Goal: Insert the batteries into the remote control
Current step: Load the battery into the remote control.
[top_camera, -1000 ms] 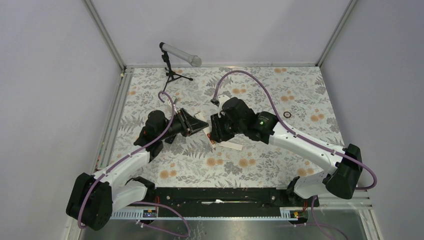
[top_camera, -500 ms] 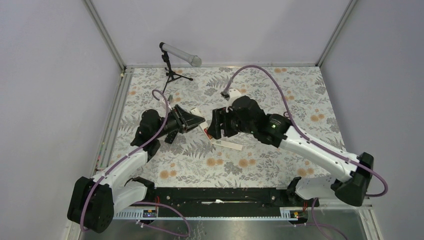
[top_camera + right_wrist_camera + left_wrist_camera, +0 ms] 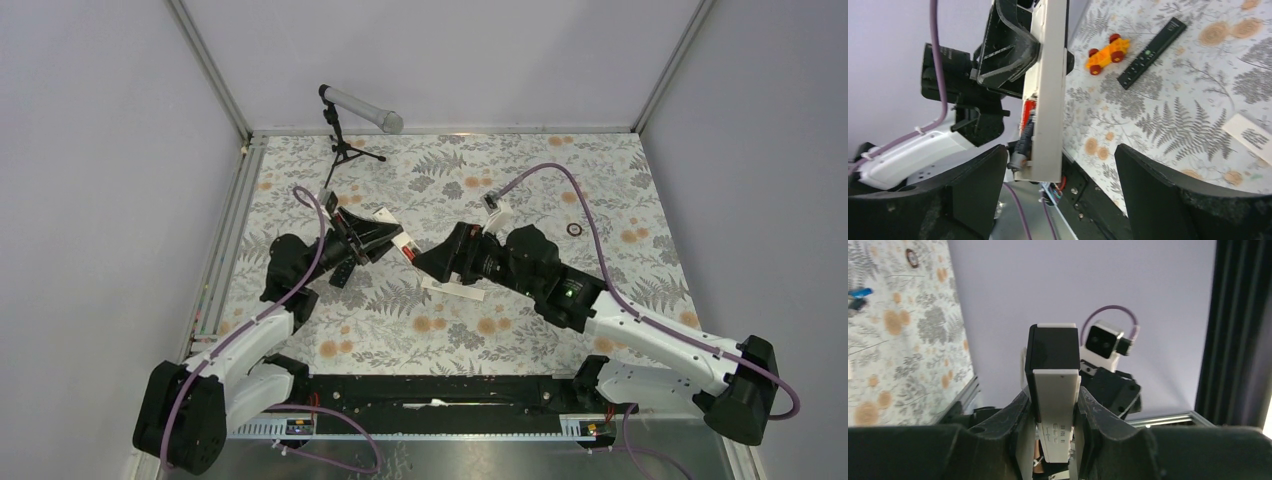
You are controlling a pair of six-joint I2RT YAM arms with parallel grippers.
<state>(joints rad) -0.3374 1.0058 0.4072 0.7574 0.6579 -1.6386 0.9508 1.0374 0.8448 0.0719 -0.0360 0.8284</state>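
My left gripper (image 3: 372, 238) is shut on a white remote control (image 3: 402, 243) and holds it off the table, tilted. In the left wrist view the remote control (image 3: 1054, 385) sits clamped between both fingers (image 3: 1018, 410). In the right wrist view its open compartment (image 3: 1047, 90) shows a red battery (image 3: 1028, 107) and a dark one with a metal end (image 3: 1019, 150) below it. My right gripper (image 3: 1058, 152) is open, its jaws wide on either side of the remote's end without touching it. A blue battery (image 3: 860, 292) lies on the mat.
A white cover plate (image 3: 455, 288) lies on the floral mat under the grippers. An orange toy car (image 3: 1107, 52) and a black remote (image 3: 1151, 52) lie further off. A microphone on a stand (image 3: 350, 108) is at the back left, a small ring (image 3: 574, 229) at the right.
My right gripper has opened wide and moved up. My left gripper has carried the remote a little toward the back left.
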